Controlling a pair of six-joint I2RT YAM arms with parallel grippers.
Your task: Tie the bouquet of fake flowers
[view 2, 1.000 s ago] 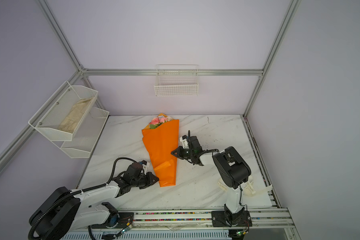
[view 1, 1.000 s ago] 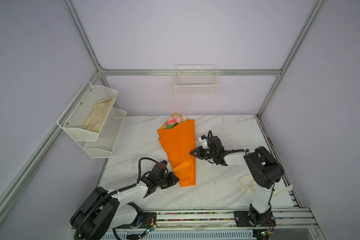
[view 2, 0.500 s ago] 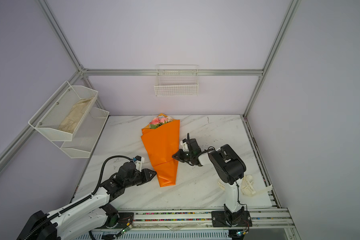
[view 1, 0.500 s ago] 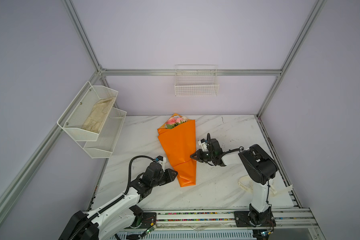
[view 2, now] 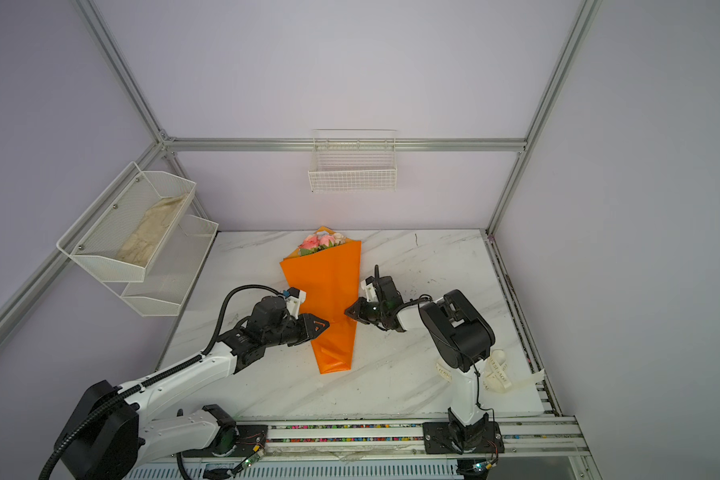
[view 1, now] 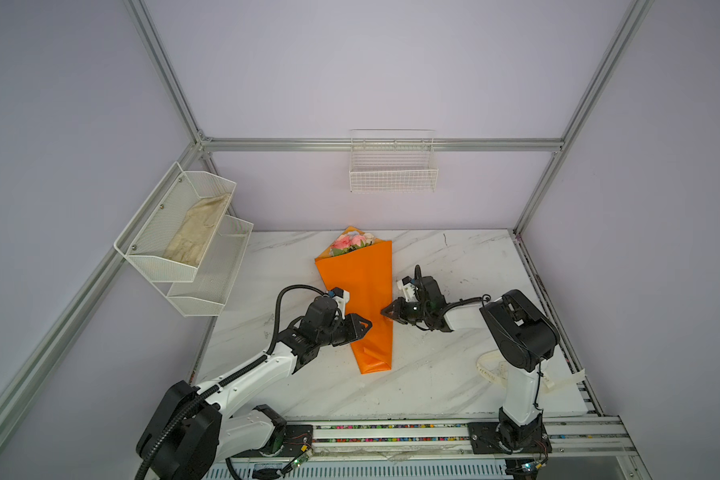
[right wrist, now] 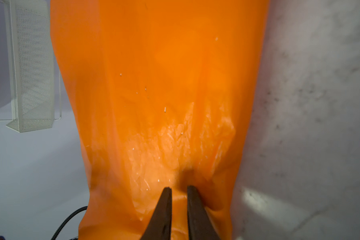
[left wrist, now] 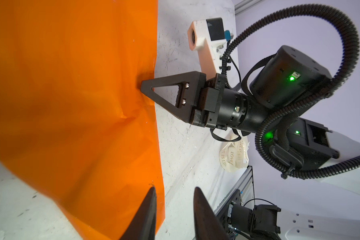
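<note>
**Q:** Where is the bouquet [view 1: 362, 299]?

**A:** Flat on the middle of the table [view 1: 433, 374], blooms toward the back wall. The right gripper [right wrist: 179, 188] is nearly closed, pinching the wrap's right edge. The left gripper [left wrist: 175, 189] hovers over the wrap, holding nothing.

**Q:** Hazards?

**A:** The hold is one-sided (glossy paper), so a pull may slip, tear the wrap or drag the bundle. The ribbon [view 1: 491, 370] lies well apart, and nothing is tied.

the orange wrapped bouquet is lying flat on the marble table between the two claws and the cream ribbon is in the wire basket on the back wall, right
Not quite. The cream ribbon is not in the wire basket; it lies loose on the table beside the right arm's base, as both top views show. The bouquet part is right.
</note>
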